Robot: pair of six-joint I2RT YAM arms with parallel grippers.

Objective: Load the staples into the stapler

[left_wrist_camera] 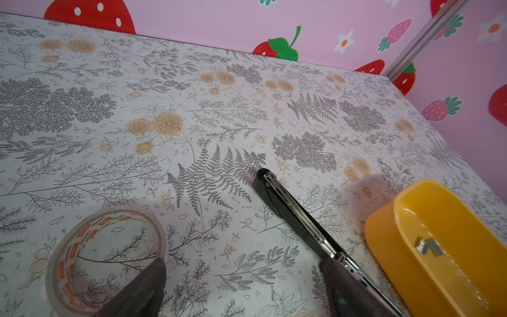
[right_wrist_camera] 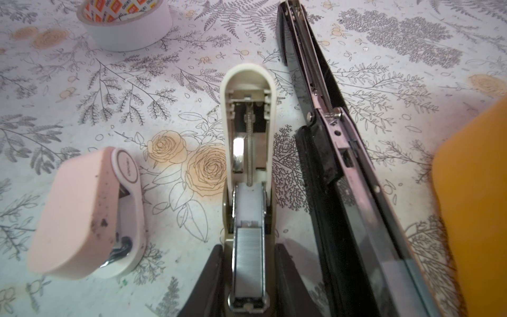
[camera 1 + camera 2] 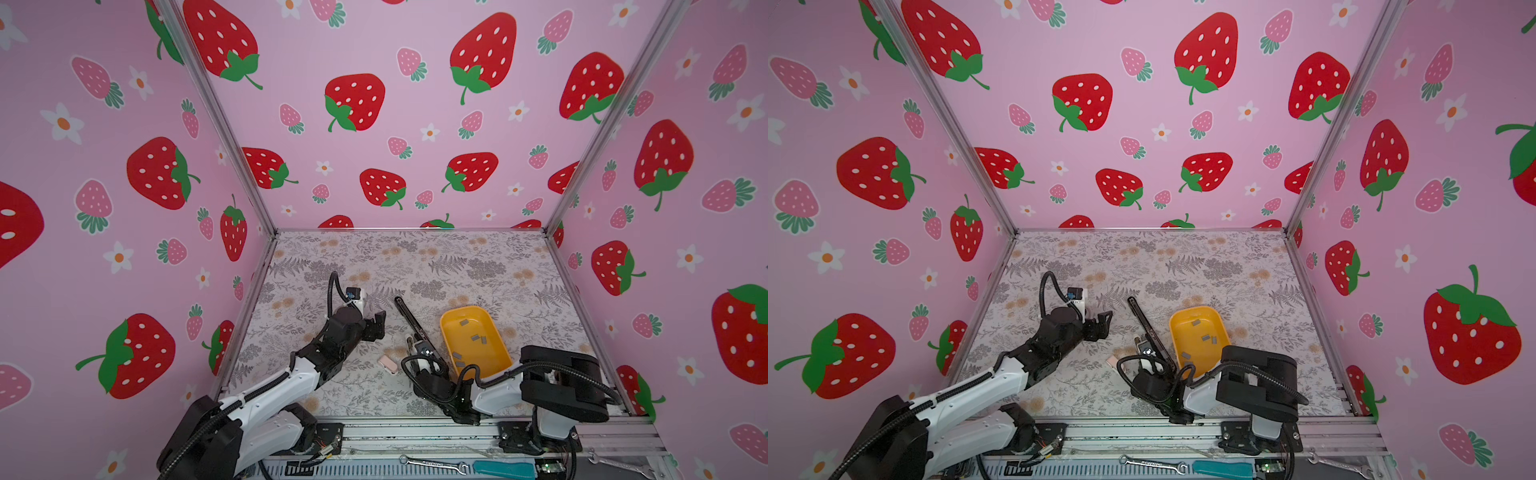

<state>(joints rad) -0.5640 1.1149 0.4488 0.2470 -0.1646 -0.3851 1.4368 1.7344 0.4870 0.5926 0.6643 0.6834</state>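
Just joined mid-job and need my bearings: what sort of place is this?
Likely a robot test booth, not an office: pink strawberry-print wall panels on an aluminium frame post, a floral-papered tabletop, and a steel spanner left along the front edge.

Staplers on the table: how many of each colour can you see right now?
black stapler: 1
white stapler: 1
pink stapler: 1
Total: 3
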